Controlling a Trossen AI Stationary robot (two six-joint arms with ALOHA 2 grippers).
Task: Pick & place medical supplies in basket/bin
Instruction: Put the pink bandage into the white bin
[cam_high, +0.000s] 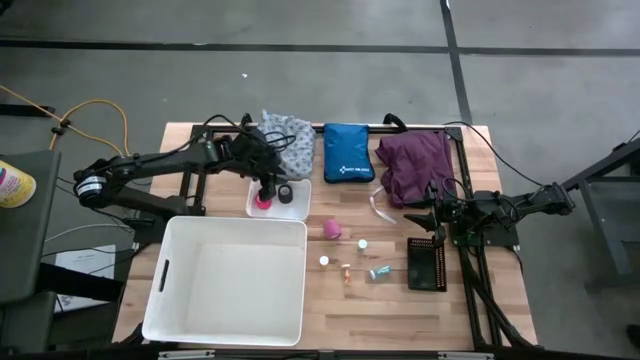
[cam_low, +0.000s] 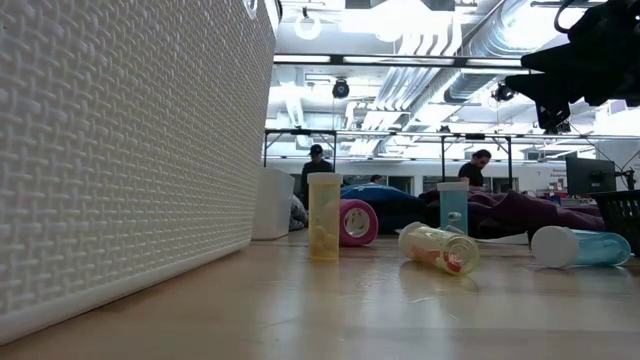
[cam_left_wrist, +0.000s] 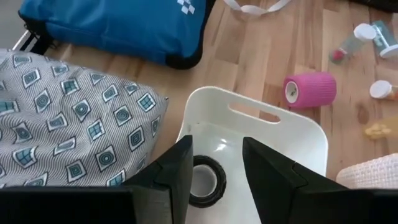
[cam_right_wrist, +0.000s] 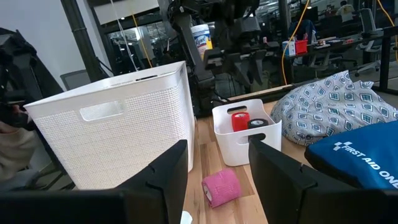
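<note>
Medical supplies lie mostly unsorted: a pink tape roll (cam_high: 331, 230), several white-capped vials (cam_high: 345, 268) and a teal vial (cam_high: 377, 273) lie loose on the wooden table (cam_high: 460, 300), while the purple cloth (cam_high: 415, 163) and the patterned cloth (cam_high: 285, 140) sit at the far edge on either side of the blue pouch (cam_high: 348, 153). Only the small white bin (cam_high: 298, 207) holds anything, a red-pink roll (cam_right_wrist: 240, 121) and a black roll (cam_left_wrist: 204, 180); the large white basket (cam_high: 230, 275) shows nothing inside. Left gripper (cam_left_wrist: 216, 171) hangs over the small bin, fingers spread and straddling the black roll without visibly pinching it. Right gripper (cam_right_wrist: 217, 168) waits near the purple cloth, fingers apart and holding nothing. By this evidence the task is at an early stage, with nearly every item left to place.
</note>
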